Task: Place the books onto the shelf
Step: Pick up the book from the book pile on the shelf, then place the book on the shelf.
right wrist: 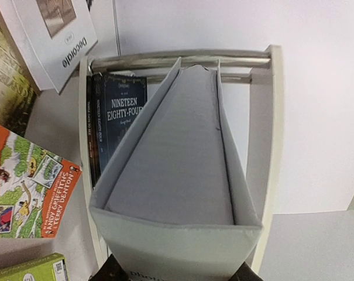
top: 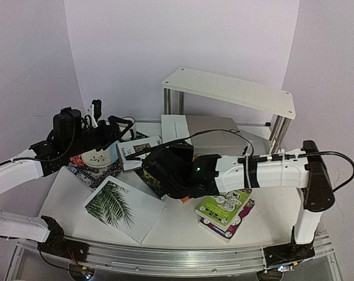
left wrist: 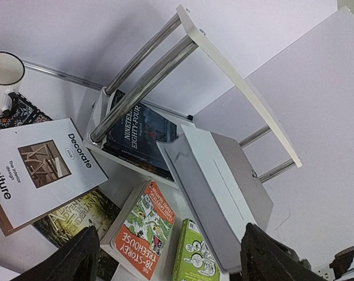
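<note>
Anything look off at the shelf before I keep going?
Yes. The grey book held in the right gripper meets the shelf at its lower tier tilted, with its covers splayed away from the pages. It sits askew beside the Nineteen Eighty-Four book already on that tier.

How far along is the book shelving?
Done: Nineteen Eighty-Four book on the shelf, lower tier. In hand: right gripper holds the grey book, far end at the shelf. To do: palm-leaf book, orange book, lime green book, Decorate book, all unshelved; left gripper open, empty.
</note>
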Available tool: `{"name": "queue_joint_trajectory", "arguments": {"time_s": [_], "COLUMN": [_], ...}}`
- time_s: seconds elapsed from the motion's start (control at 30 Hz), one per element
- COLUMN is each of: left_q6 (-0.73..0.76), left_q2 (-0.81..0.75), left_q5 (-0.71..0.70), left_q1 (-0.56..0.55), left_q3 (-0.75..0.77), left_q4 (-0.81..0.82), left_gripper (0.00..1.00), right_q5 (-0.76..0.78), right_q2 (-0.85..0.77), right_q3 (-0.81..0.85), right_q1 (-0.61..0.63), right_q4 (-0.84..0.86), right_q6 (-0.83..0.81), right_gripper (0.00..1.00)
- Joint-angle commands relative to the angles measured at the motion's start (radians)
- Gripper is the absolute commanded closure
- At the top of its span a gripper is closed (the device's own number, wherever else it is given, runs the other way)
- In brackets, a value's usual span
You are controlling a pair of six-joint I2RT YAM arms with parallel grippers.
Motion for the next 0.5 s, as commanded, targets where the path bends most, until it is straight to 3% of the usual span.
{"name": "queue_joint_trajectory", "arguments": {"time_s": [0.0, 0.23, 0.47], "left_q6": [0.019, 0.069, 0.126], "left_q2": [-0.065, -0.163, -0.193], "left_q5": [-0.061, -0.207, -0.315], "left_q1": [-0.004, -0.004, -0.004], "left_q3": [0.065, 0.156, 0.247], "left_q4": [-0.052, -0.189, -0.308], "left_gripper": [0.16, 0.15, 0.15], "right_q5": [0.002, -0.147, -0.220], "right_q2": [-0.139, -0.298, -0.383], "right_q3": [-0.027, -0.120, -0.114], "right_q1": [0.136, 0.292, 0.362], "right_q4": [-0.112, -0.113, -0.038], "right_q6": [0.000, -0.040, -0.208], "right_gripper": [0.61, 0.65, 0.64]}}
